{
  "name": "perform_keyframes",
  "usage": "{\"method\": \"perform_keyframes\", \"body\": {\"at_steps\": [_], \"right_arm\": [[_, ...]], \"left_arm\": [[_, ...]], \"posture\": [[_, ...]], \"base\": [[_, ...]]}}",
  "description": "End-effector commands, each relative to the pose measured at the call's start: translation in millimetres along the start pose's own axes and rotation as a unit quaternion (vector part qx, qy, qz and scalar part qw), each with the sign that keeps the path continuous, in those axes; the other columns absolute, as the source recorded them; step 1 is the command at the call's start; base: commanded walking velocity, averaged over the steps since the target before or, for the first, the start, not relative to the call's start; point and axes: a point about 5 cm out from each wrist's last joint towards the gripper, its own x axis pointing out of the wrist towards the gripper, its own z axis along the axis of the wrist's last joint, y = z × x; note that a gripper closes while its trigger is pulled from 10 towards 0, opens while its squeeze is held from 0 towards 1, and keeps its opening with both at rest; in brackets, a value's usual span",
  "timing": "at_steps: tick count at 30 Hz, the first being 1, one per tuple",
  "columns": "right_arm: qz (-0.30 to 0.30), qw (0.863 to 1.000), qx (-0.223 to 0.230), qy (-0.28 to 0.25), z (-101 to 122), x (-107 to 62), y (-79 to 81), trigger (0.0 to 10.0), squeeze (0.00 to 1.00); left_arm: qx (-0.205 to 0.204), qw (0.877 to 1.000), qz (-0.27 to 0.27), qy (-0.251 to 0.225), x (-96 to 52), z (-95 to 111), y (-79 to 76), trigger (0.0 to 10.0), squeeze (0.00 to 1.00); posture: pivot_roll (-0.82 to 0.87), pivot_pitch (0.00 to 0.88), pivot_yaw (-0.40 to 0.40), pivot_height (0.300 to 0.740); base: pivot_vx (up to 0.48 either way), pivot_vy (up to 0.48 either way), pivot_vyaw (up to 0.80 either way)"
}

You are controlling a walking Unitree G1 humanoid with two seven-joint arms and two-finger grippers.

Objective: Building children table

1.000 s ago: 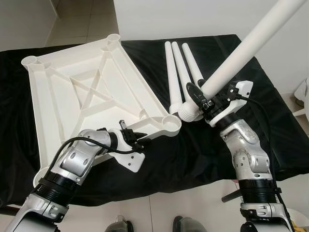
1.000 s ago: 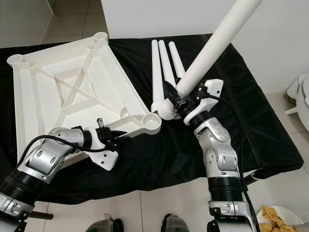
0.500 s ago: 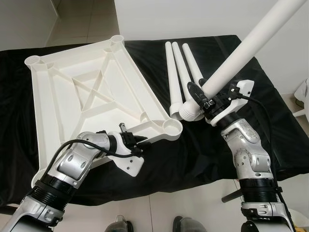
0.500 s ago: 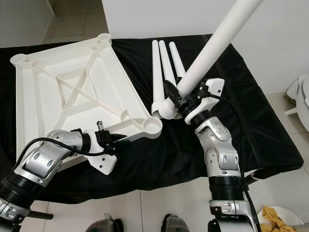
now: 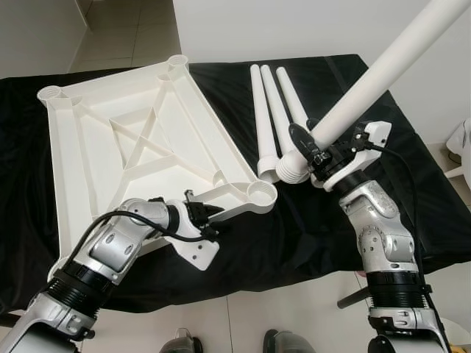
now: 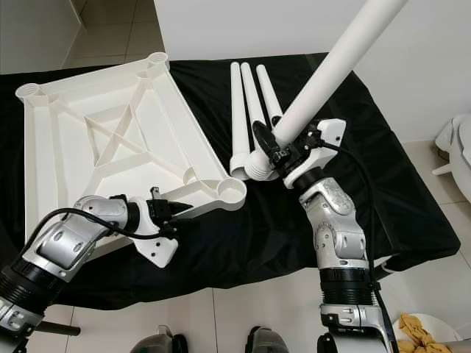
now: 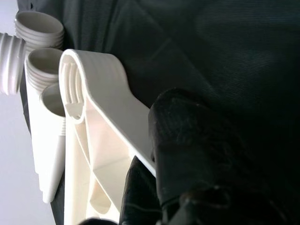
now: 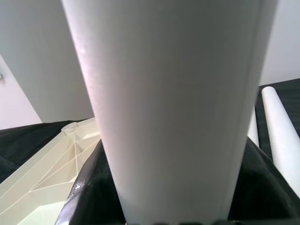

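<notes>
A white plastic tabletop (image 5: 132, 140) lies upside down on the black-covered table (image 5: 294, 235), ribs up, with round sockets at its corners. My left gripper (image 5: 208, 214) is shut on its near edge rib, just left of the near-right corner socket (image 5: 261, 193). In the left wrist view a black finger (image 7: 187, 154) presses that rim (image 7: 103, 122). My right gripper (image 5: 315, 151) is shut on a white table leg (image 5: 368, 81) that slants up to the right. Its threaded end (image 5: 292, 166) hangs just right of that socket. Three more legs (image 5: 271, 103) lie side by side behind it.
The black cloth drapes over the table's front edge (image 5: 243, 283), with tiled floor and my feet (image 6: 213, 342) below. A white wall (image 5: 294, 29) stands behind the table. A white object (image 6: 455, 147) sits on the floor at the right.
The tabletop has turned slightly under my left gripper's hold, its near-right corner shifting a little toward me. The held leg has barely moved.
</notes>
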Motion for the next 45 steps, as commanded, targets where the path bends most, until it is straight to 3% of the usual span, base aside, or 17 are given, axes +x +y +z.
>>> {"method": "perform_keyframes", "body": {"at_steps": [1, 14, 15, 16, 19, 21, 22, 28, 34, 36, 39, 45], "right_arm": [[0.002, 1.0, -0.005, -0.006, 2, 0.8, 1.2, 10.0, 0.0], [0.007, 1.0, -0.003, -0.004, 2, 6.0, -0.9, 10.0, 0.0], [0.015, 1.0, -0.006, -0.002, 2, 11.0, -0.2, 10.0, 0.0], [0.015, 1.0, -0.006, -0.002, 2, 11.0, -0.2, 10.0, 0.0], [0.027, 1.0, -0.005, -0.001, 3, 17.3, 2.5, 10.0, 0.0], [0.028, 1.0, -0.005, -0.001, 3, 18.1, 3.0, 10.0, 0.0], [0.034, 0.999, -0.003, 0.002, 1, 20.9, 5.7, 10.0, 0.0], [0.048, 0.999, 0.002, 0.011, -5, 24.9, 12.3, 10.0, 0.0], [0.058, 0.998, 0.01, 0.016, -8, 27.7, 17.4, 10.0, 0.0], [0.061, 0.998, 0.01, 0.017, -8, 28.2, 18.6, 10.0, 0.0], [0.063, 0.998, 0.01, 0.018, -10, 31.0, 21.6, 10.0, 0.0], [0.065, 0.998, 0.011, 0.015, -11, 38.2, 27.2, 10.0, 0.0]], "left_arm": [[-0.015, 0.995, -0.097, 0.026, -0.9, -15, -16.1, 10.0, 0.0], [-0.007, 0.994, -0.098, 0.044, -30.1, -16, 7.3, 10.0, 0.0], [-0.006, 0.997, -0.065, 0.036, -42.4, -10, 26.2, 10.0, 0.0], [-0.006, 0.997, -0.065, 0.036, -42.4, -10, 26.2, 10.0, 0.0], [0.001, 1.0, -0.012, 0.023, -53.9, -3, 48.5, 10.0, 0.0], [0.002, 1.0, -0.005, 0.02, -55.1, -2, 51.1, 10.0, 0.0], [-0.016, 0.999, 0.036, 0.001, -57.0, 4, 63.0, 10.0, 0.0], [-0.045, 0.994, 0.085, -0.041, -55.8, 13, 77.0, 10.0, 0.0], [-0.072, 0.988, 0.095, -0.099, -47.1, 24, 75.2, 10.0, 0.0], [-0.069, 0.986, 0.112, -0.1, -45.0, 24, 76.9, 10.0, 0.0], [-0.107, 0.977, 0.148, -0.11, -39.8, 22, 81.5, 10.0, 0.0], [-0.119, 0.966, 0.198, -0.119, -32.5, 21, 84.6, 10.0, 0.0]], "posture": [[-0.01, 0.113, 0.083, 0.74], [0.01, 0.108, 0.066, 0.74], [0.0, 0.108, 0.064, 0.74], [0.0, 0.108, 0.064, 0.74], [0.0, 0.106, 0.058, 0.74], [0.0, 0.106, 0.058, 0.74], [0.0, 0.103, 0.049, 0.74], [0.0, 0.1, 0.036, 0.74], [0.01, 0.096, 0.023, 0.74], [0.01, 0.095, 0.017, 0.74], [0.01, 0.094, 0.013, 0.74], [0.02, 0.092, 0.0, 0.74]], "base": [[0.0, 0.0, 0.0], [0.0, 0.0, 0.0], [0.0, 0.0, 0.0], [0.0, 0.0, 0.0], [0.0, 0.0, 0.0], [0.0, 0.0, 0.0], [0.0, 0.0, 0.0], [0.0, 0.0, 0.0], [0.0, 0.0, 0.0], [0.0, 0.0, 0.0], [0.0, 0.0, 0.0], [0.0, 0.0, 0.0]]}}
